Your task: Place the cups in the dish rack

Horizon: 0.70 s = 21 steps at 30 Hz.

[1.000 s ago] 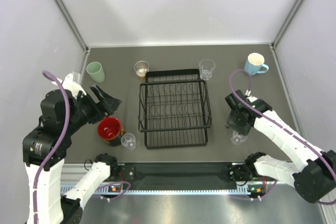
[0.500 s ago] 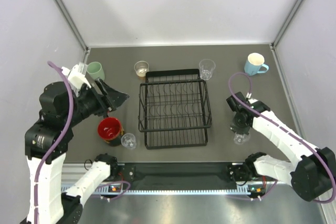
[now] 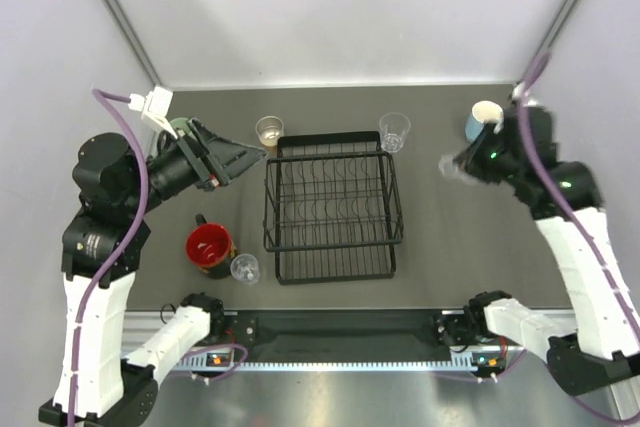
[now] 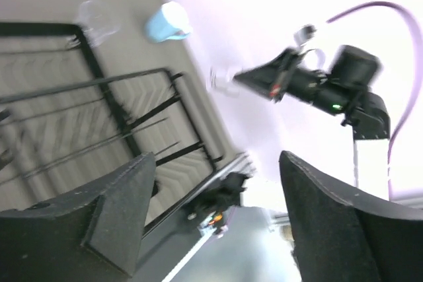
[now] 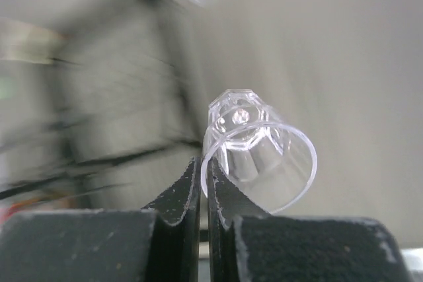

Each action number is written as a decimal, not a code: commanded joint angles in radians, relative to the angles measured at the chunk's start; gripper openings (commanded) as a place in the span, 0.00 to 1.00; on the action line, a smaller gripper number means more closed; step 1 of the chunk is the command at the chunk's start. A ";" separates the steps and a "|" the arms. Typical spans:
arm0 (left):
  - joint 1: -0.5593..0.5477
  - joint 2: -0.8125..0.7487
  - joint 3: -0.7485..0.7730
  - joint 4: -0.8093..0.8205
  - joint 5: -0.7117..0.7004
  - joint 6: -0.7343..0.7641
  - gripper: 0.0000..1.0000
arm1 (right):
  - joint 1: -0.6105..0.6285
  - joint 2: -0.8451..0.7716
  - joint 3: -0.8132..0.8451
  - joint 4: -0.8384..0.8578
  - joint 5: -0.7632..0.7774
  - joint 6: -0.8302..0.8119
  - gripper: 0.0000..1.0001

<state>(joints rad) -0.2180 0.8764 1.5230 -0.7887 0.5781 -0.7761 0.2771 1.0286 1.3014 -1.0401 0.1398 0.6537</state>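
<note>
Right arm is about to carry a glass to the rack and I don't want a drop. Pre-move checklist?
1. Grip: right gripper shut on the rim of the clear glass: ok.
2. Glass off the table, to the right of the dish rack: ok.
3. Rack empty, slots free: ok.
4. The left gripper is open, holds nothing, and is left of the rack: ok.
5. Pinch firmness, one thin wall only: cannot tell.
6. Clearance from the blue mug beside the right arm: cannot tell.
</note>
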 commanded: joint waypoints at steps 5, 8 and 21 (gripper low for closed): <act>-0.001 0.006 -0.135 0.456 0.147 -0.254 0.93 | -0.019 -0.028 0.383 0.304 -0.475 -0.091 0.00; -0.003 0.030 -0.133 0.529 0.172 -0.308 0.94 | -0.018 -0.044 0.301 0.551 -0.763 0.064 0.00; -0.058 0.125 -0.046 0.649 0.098 -0.368 0.99 | 0.060 -0.073 0.068 1.212 -0.965 0.454 0.00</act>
<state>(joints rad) -0.2409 0.9691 1.4242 -0.2440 0.7006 -1.1320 0.3168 0.9752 1.3670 -0.0257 -0.7624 1.0279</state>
